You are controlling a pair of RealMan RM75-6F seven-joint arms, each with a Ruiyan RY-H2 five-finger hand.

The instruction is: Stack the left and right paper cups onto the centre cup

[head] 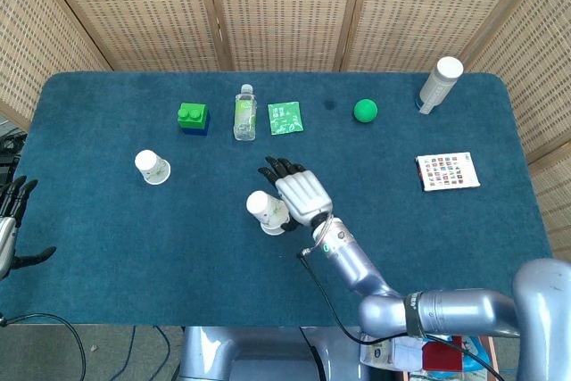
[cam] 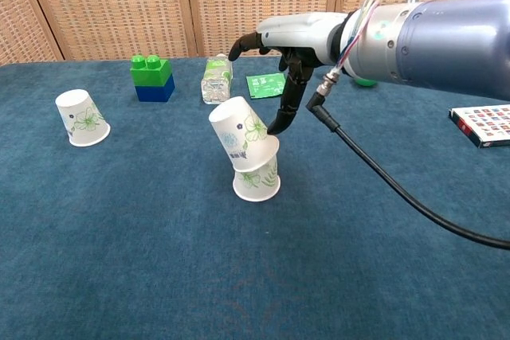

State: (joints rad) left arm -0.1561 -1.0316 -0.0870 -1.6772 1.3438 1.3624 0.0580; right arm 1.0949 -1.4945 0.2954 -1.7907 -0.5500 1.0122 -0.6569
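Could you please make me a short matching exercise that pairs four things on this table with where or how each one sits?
Things:
1. top cup
2. left cup
3. green ball
4. right hand

States:
A. alone near the table's left side, upside down
B. tilted on the centre cup
C. open, fingers spread beside the stack
D. far side, right of the green packet

Pairs: 1-B, 2-A, 3-D, 4-C
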